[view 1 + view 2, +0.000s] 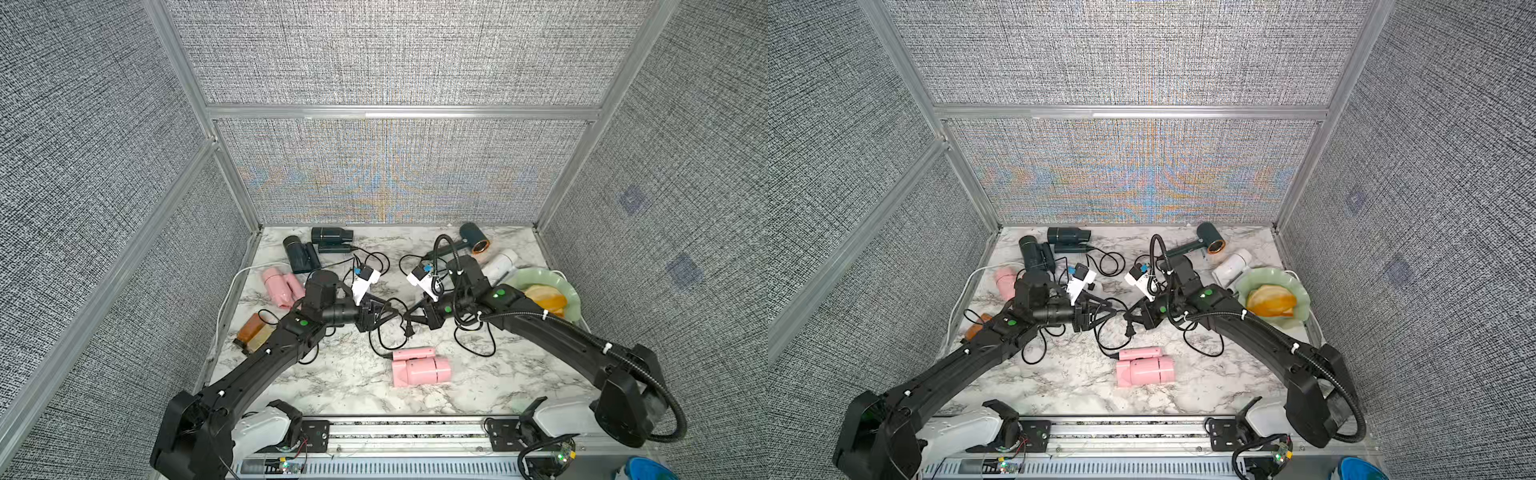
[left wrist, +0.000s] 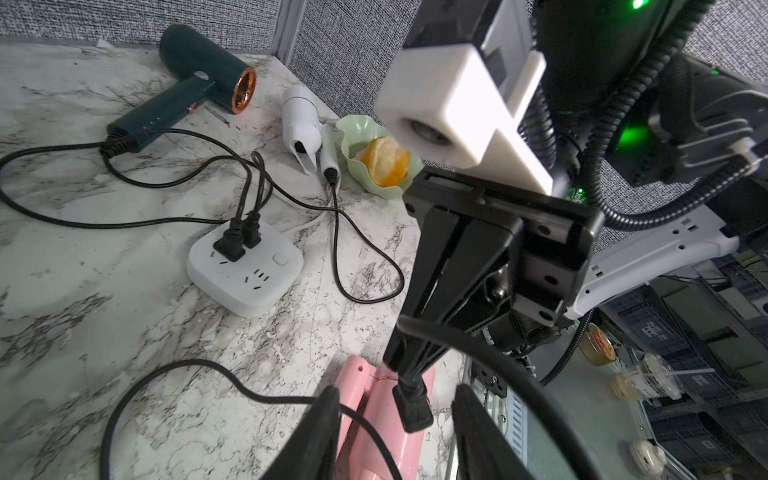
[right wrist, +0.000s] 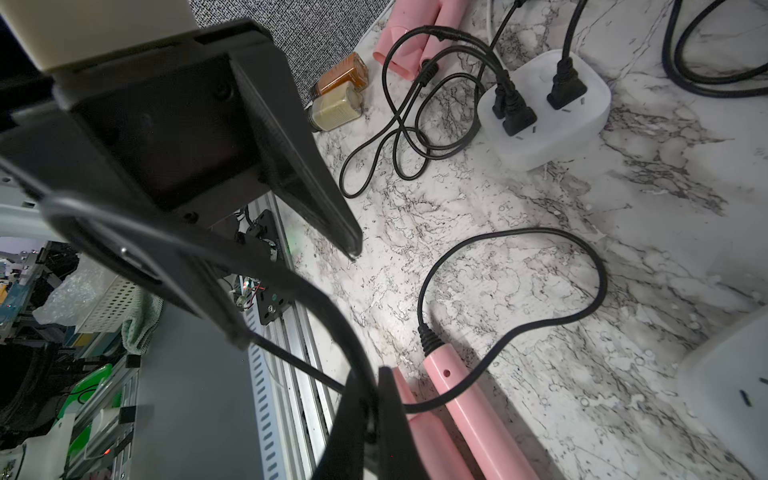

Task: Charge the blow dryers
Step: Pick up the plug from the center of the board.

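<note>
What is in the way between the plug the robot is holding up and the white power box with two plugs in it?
Nothing solid. The right gripper pinches the cord just above the plug. Only bare table and a loose cord loop lie before the power strip.

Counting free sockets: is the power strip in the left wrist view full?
No: the power strip holds only two black plugs, with empty sockets beside them.
</note>
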Controlling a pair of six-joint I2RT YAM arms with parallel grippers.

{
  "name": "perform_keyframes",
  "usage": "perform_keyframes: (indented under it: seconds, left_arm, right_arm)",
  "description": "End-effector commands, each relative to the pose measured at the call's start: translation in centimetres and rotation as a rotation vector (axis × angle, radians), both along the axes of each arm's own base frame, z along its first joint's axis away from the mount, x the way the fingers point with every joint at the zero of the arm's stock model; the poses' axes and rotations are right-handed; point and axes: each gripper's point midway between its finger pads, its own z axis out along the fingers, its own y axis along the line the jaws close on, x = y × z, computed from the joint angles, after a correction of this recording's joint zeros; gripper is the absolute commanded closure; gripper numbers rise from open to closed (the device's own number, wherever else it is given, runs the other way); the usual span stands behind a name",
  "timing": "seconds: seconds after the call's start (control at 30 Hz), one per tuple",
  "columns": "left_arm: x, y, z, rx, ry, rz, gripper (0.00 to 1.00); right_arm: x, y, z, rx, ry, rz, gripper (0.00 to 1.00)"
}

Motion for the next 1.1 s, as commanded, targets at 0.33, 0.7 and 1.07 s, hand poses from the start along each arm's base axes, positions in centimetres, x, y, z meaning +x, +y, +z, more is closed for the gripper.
perform_keyframes:
  seconds: [0.33,0.7,1.07]
  left_arm:
    - [-0.1,-2.5,1.5,-0.078,-0.003,-0.079,0.67]
    - [0.4,-3.3,1.5,-0.122,0.018,-0.06,0.86]
    - [3.3,-2.1,-0.3,-0.002,0.044,0.173,1.0]
  right_arm:
    - [-1.0,0.4,0.4,0.054,0.001,0.032,0.97]
    - [-1.3,0.6,0.4,0.073,0.01,0.053,0.97]
    - [0.6,-1.2,-0.2,-0.011,-0.02,-0.112,0.63]
